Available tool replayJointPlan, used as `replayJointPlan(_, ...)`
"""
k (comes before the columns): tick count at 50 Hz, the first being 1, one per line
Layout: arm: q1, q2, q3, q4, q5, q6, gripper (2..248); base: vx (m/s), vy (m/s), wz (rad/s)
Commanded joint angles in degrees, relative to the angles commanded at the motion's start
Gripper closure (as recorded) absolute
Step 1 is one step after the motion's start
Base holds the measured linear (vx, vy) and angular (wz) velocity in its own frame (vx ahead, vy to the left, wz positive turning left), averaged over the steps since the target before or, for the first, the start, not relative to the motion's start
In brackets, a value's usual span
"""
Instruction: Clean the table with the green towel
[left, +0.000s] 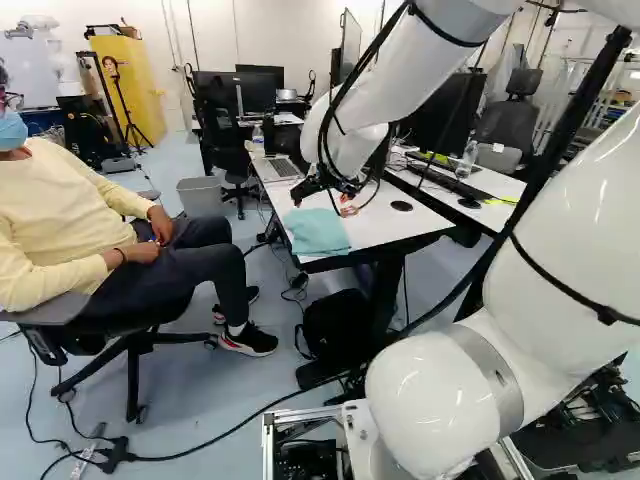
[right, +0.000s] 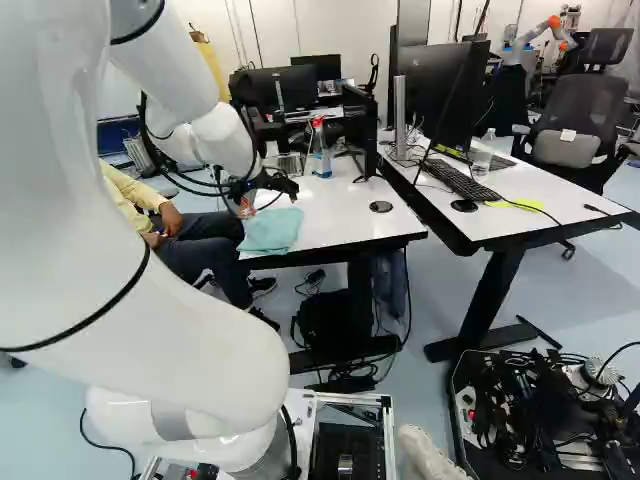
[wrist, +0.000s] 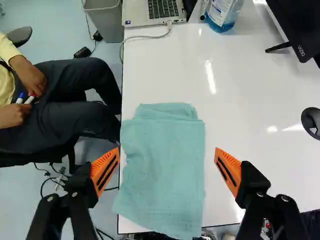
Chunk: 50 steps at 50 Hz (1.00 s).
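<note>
The white table (wrist: 245, 180) is standing ahead of the base, and a second desk (right: 575, 190) is standing to its right. The arm (left: 395, 65) is reaching over the table from the base. A person (left: 70, 220) is sitting on a chair close beside the left side of the table, with both hands in front of the body. A grey bin (left: 203, 196) is standing on the floor, also at that side, near the far part of the table. The laptop (wrist: 160, 11) is lying open at the far left part of the table. The green towel (wrist: 167, 160) is lying folded at the near left corner, and it is hanging a little over the near edge and also over the left one. The gripper (left: 322, 206) is hovering over this corner. In the wrist view the claw is being released: its two fingers are standing wide apart, the towel is showing between them, and the orange pads (wrist: 229, 171) are grasping nothing. The bottle (right: 320, 150) with blue liquid is standing just beside the laptop. The person's hands are holding two pens (wrist: 23, 99), one with a blue end and one with a red end.
</note>
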Motion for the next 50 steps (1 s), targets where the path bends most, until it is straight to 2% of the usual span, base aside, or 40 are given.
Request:
replayJointPlan(25,-1.7,1.7,6.0,-0.3,10.1,0.0,3,0.000,0.000,0.000)
replayJointPlan(50,-4.2,4.1,14.4,-0.7,24.1,0.0,3,0.000,0.000,0.000)
